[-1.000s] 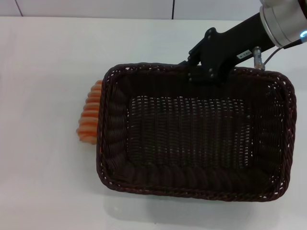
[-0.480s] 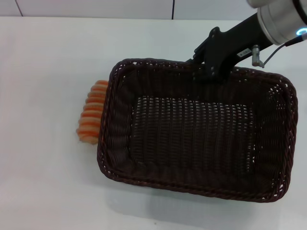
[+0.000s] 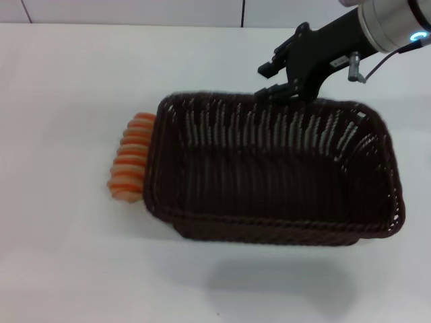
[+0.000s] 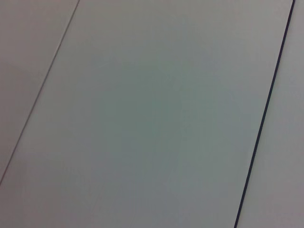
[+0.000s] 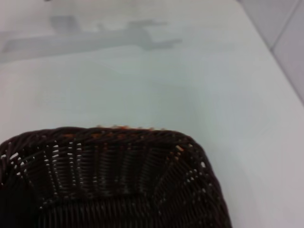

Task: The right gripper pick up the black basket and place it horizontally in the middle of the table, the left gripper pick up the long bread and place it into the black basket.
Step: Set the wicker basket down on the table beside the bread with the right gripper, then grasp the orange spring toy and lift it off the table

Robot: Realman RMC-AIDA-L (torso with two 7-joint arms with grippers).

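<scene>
The white tabletop (image 3: 60,269) filled the frame. The black basket (image 3: 269,171) sat centre to right, with a shadow beneath. At upper right the right tool (image 3: 283,84) was part open at the basket's far rim. The long bread (image 3: 128,168) lay at centre left, just beside the basket's left end. The left tool was out of view.

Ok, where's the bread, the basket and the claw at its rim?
long bread (image 3: 129,160), head view, ridged top.
black basket (image 3: 269,168), head view, inside floor.
right claw (image 3: 283,86), head view, at the basket's far rim.
</scene>
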